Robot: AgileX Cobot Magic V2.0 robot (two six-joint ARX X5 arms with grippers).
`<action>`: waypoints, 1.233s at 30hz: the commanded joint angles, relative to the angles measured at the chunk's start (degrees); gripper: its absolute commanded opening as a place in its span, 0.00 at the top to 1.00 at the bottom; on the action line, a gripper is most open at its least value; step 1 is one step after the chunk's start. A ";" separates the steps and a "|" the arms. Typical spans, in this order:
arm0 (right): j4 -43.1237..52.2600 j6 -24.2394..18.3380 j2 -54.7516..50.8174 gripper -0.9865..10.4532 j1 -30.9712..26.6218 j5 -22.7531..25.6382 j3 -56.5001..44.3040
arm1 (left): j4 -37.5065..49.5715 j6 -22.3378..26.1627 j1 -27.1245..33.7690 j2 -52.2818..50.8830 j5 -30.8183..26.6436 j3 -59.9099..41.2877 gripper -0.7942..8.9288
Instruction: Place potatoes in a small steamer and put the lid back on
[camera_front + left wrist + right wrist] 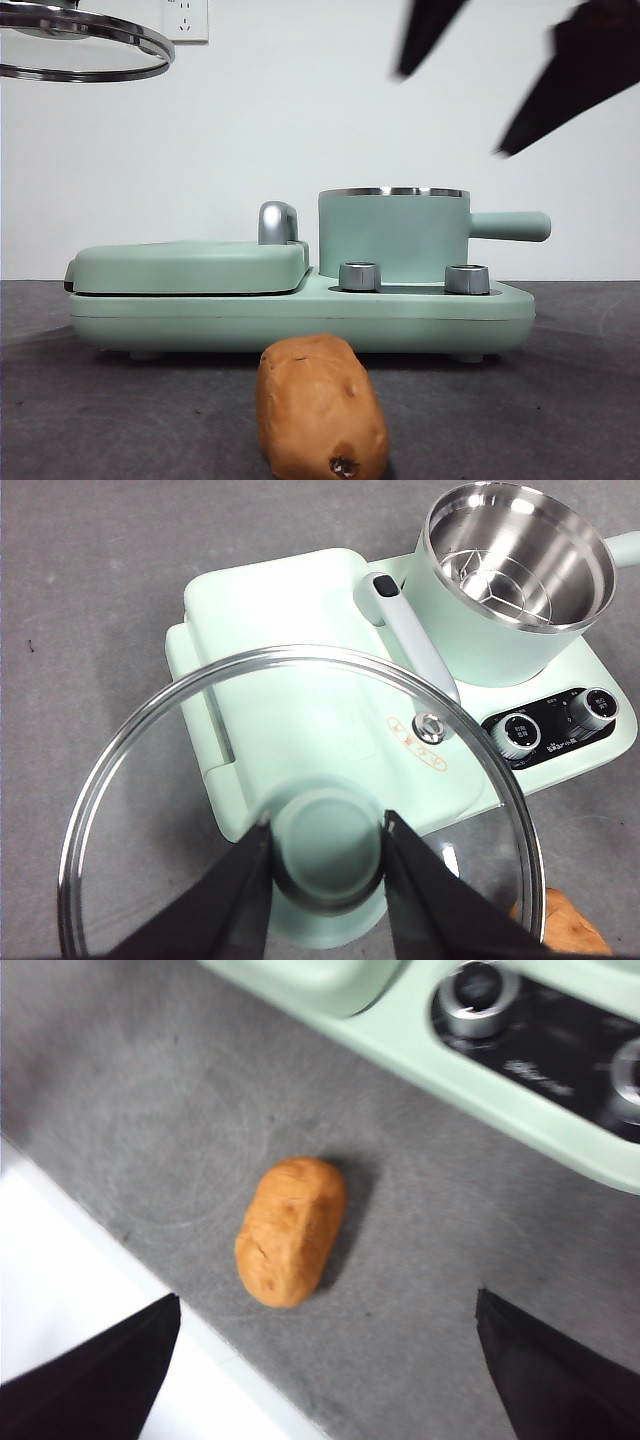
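The orange-brown potato (pixel 320 410) lies on the grey table in front of the appliance, also seen in the right wrist view (pixel 290 1230). Behind it, the mint-green steamer (pixel 392 235) stands uncovered with its steel inside (pixel 515 570) empty. The glass lid (pixel 80 50) hangs high at the left, away from the steamer. My left gripper (pixel 327 825) is shut on the lid's green knob (pixel 327 865). My right gripper (pixel 452 113) hovers high at the right, above the potato (pixel 327 1296), open with nothing between its jaws.
The steamer sits on a mint-green base (pixel 300 315) with two steel dials (pixel 360 276) (pixel 467 279). A flat green griddle cover (pixel 190 268) with a steel-capped handle (pixel 277 222) fills the base's left half. The table's white edge (pixel 80 1260) runs near the potato.
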 commanded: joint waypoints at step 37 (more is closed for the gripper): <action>1.20 5.44 37.29 0.68 11.58 4.90 11.69 | 2.23 -0.07 -0.17 0.00 0.04 0.87 0.90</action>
